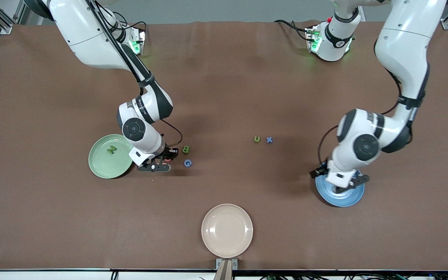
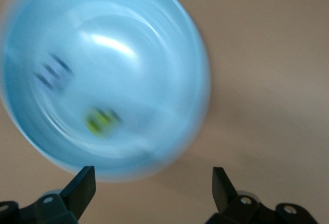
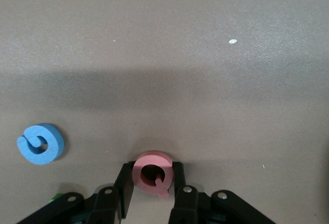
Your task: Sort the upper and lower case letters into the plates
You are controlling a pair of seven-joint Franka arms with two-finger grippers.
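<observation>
Bare table around n (image 1: 257,139), x (image 1: 270,139); cream plate (image 1: 227,230) well apart.

green plate (image 1: 103,165): pale mint, round, shallow, flat on the bench toward the right arm's end.
N (image 1: 111,149): green, lying flat in the green plate.
B (image 1: 185,149): green, beside the green plate.
G (image 1: 187,163): blue, just nearer the front camera than B.
pink letter (image 3: 151,172): lying flat, clamped between fingers (image 3: 125,185), near G.
n (image 1: 257,139), x (image 1: 269,139): green and blue, side by side mid-bench.
blue plate (image 1: 354,197): toward the left arm's end, holding a blurred dark-blue piece (image 2: 51,72) and a green piece (image 2: 101,120).
</observation>
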